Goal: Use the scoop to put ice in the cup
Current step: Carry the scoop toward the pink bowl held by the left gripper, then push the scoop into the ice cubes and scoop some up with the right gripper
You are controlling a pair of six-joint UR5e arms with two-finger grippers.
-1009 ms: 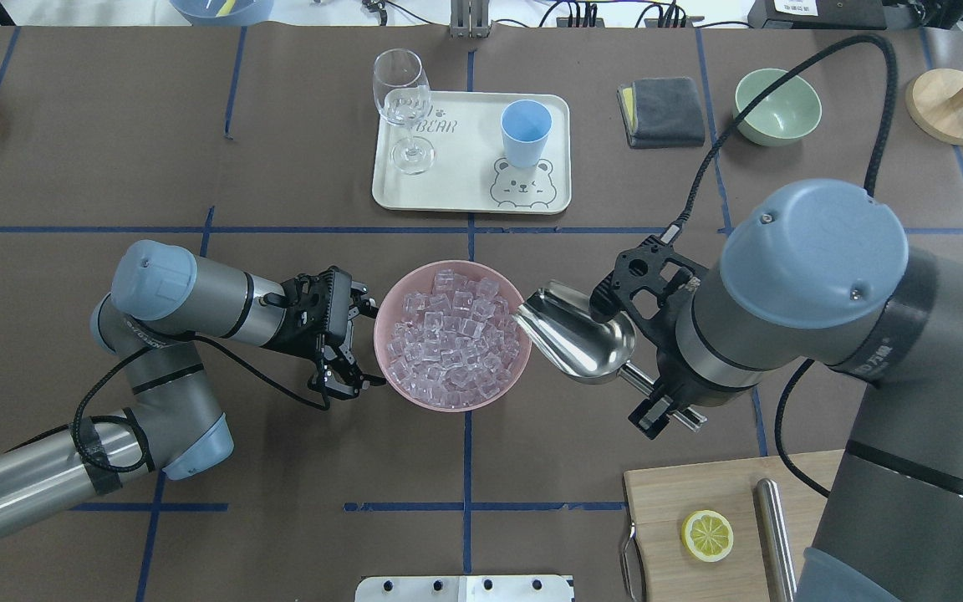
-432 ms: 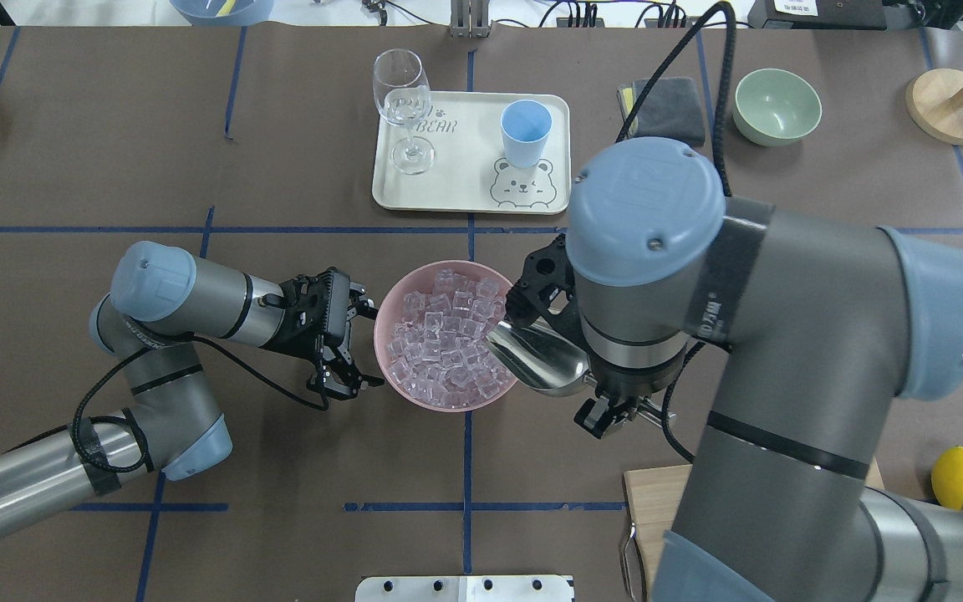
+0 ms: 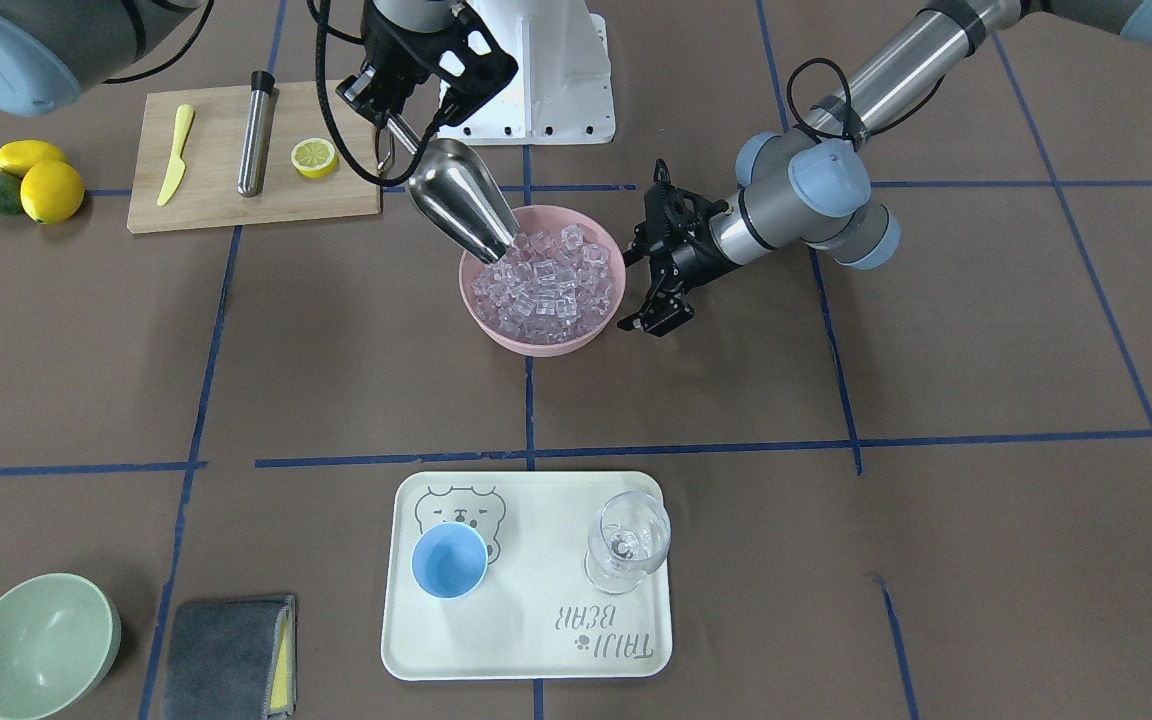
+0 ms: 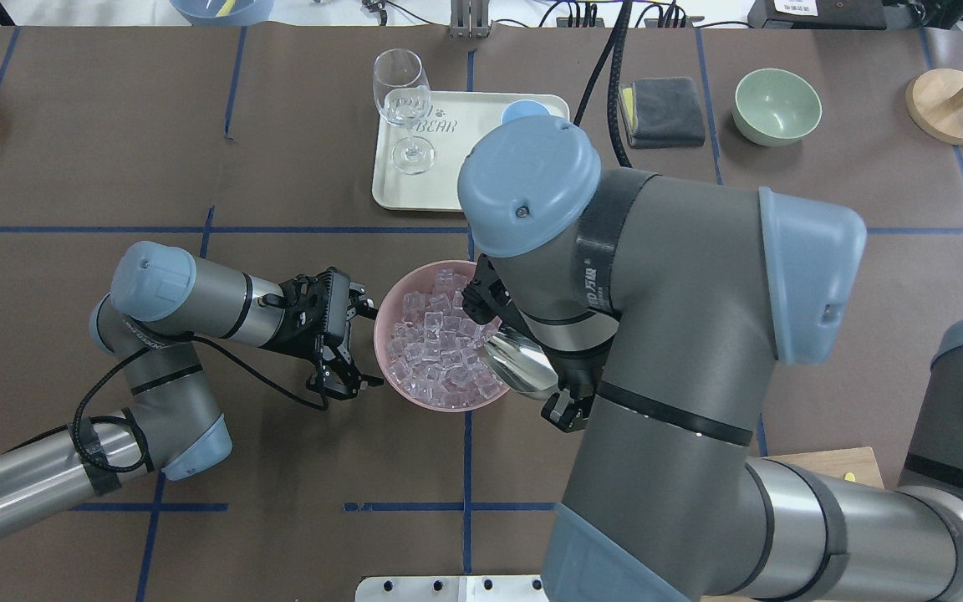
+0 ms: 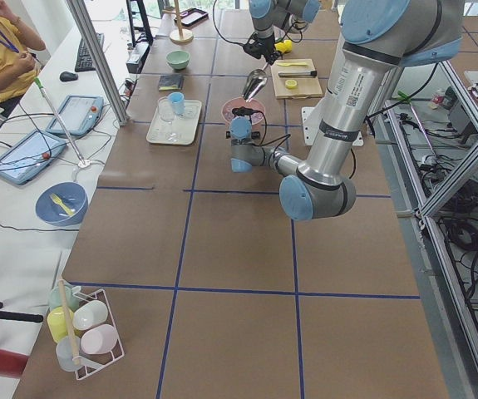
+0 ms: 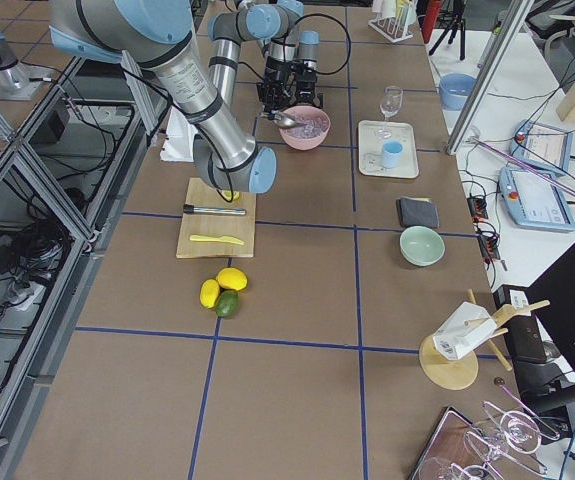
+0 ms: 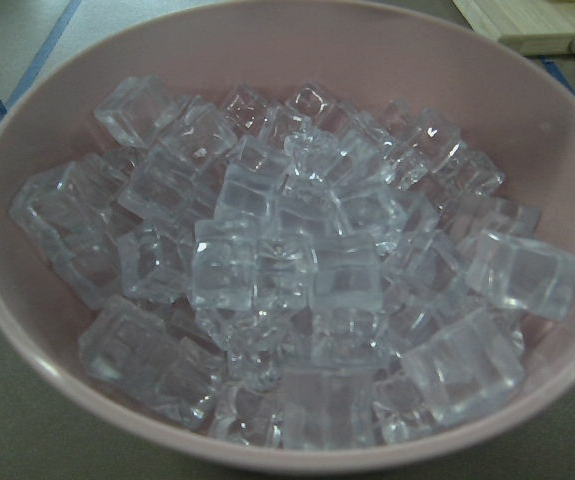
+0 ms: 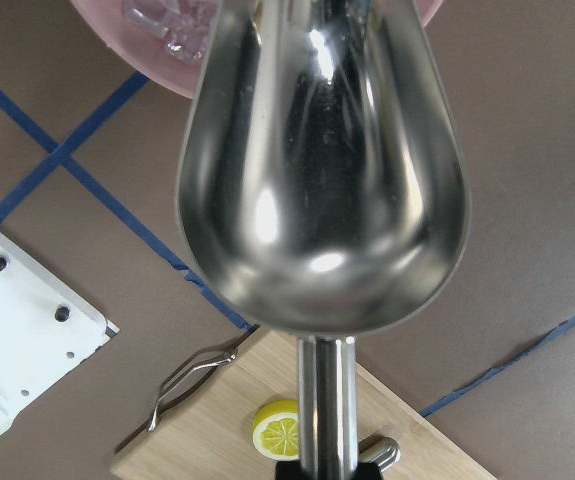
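Brown paper crossed by blue tape lines covers the counter, where a pink bowl heaped with ice sits at the middle. The right end effector pinches the scoop by its handle. The scoop's long axis slants steeply, handle high toward the robot's base and mouth pointing down into the cubes at the bowl's right side. The left end effector is spread just beside the opposite rim. Well apart, across the counter from the robot, the cup stands upright on a cream tray near a wine glass.
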